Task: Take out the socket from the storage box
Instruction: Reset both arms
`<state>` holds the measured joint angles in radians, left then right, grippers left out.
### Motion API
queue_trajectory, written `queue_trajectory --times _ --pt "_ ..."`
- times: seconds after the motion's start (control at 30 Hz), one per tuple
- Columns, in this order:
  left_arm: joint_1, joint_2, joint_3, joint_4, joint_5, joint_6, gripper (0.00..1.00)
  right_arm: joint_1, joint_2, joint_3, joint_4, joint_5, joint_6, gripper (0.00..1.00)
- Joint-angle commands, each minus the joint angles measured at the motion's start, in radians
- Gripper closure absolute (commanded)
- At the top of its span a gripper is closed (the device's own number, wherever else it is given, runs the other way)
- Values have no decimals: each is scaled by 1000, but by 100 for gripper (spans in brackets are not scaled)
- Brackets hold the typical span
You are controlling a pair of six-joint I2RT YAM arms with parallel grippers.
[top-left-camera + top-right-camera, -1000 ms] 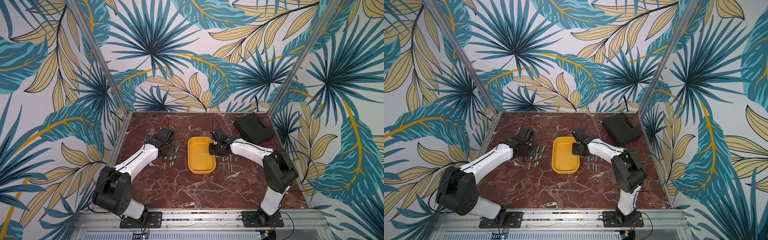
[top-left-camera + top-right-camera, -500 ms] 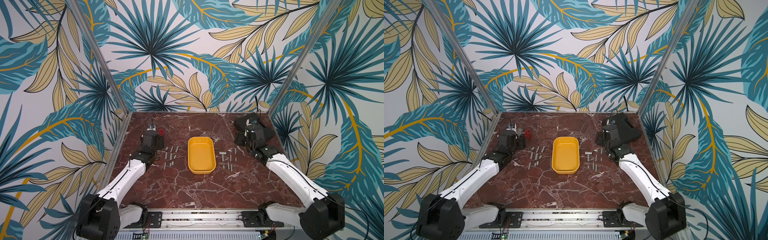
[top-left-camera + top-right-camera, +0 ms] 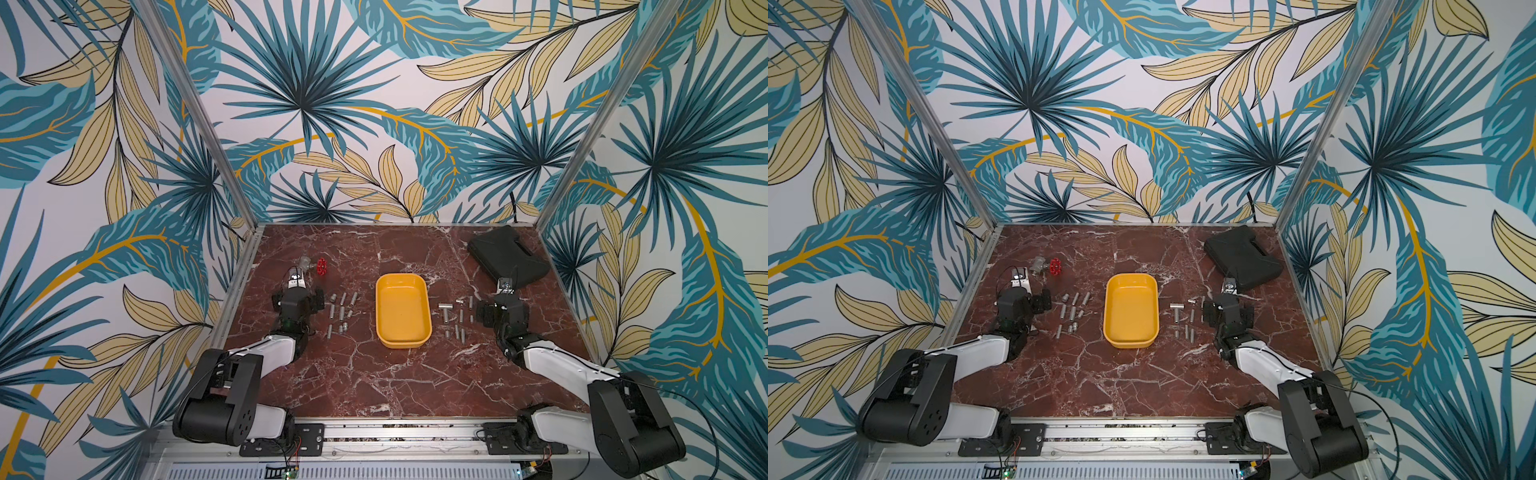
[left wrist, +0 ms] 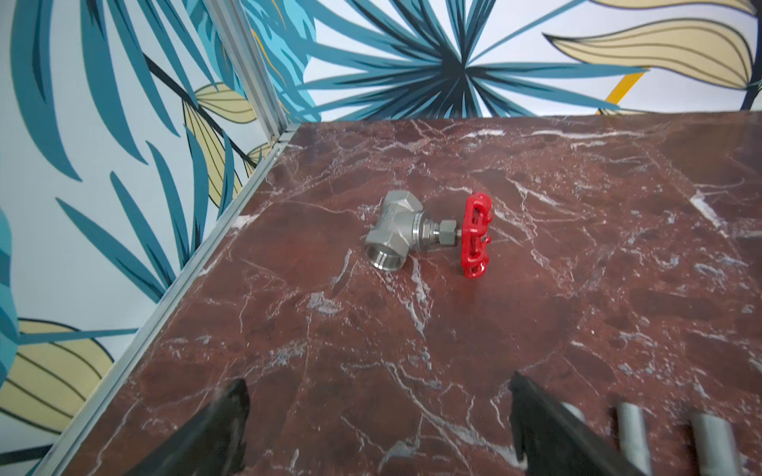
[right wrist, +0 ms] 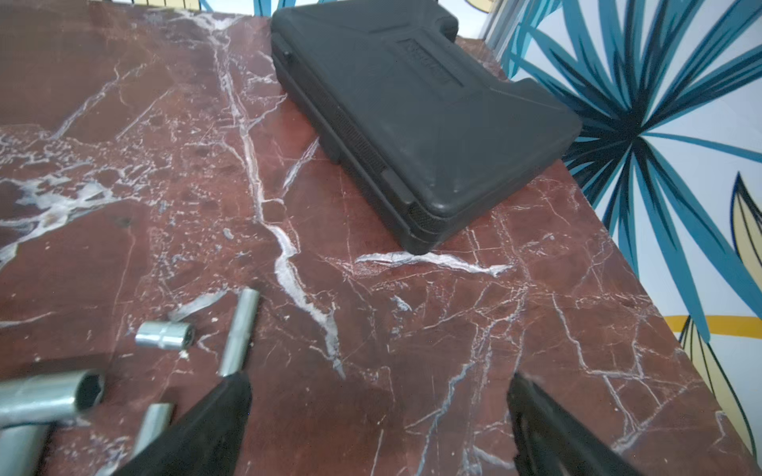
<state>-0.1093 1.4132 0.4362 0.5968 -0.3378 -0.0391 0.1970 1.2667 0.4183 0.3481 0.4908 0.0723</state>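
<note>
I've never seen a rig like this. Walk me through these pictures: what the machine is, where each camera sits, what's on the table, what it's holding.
The machine is a robot: a left arm and a right arm mounted at the front of a marble table. Two pictures come from one camera pair high up, looking down. The other two come from a camera on each wrist. In the middle sits the storage box, a shallow yellow tray with nothing visible inside. Metal sockets lie beside it, with more sockets on its other side. Farther back are a metal valve with a red handwheel and a closed black case. The left end effector and the right end effector are both open and hold nothing.
</note>
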Motion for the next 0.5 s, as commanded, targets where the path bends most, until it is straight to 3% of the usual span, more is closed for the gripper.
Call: queue_trajectory --times 0.0,0.1,0.2,0.23,0.27,0.33,0.4,0.47 --pt "33 32 5 146 65 61 0 -31 45 -2 266 20 -52 0" --pt "94 129 -26 313 131 21 0 -63 104 14 349 6 -70 0" --pt "152 132 -84 379 225 -30 0 -80 155 88 254 -40 -30 0" --pt "155 159 -93 445 249 -16 0 -84 194 52 359 -65 -32 0" --pt "155 156 -91 426 272 -7 0 -95 238 21 487 -78 -46 0" --pt "155 142 -58 340 332 11 0 -119 194 8 424 -100 13 0" --pt "155 156 -64 381 343 14 0 -126 268 -43 619 -117 -24 0" --pt "155 150 -60 359 345 14 0 -128 232 -21 510 -117 11 0"
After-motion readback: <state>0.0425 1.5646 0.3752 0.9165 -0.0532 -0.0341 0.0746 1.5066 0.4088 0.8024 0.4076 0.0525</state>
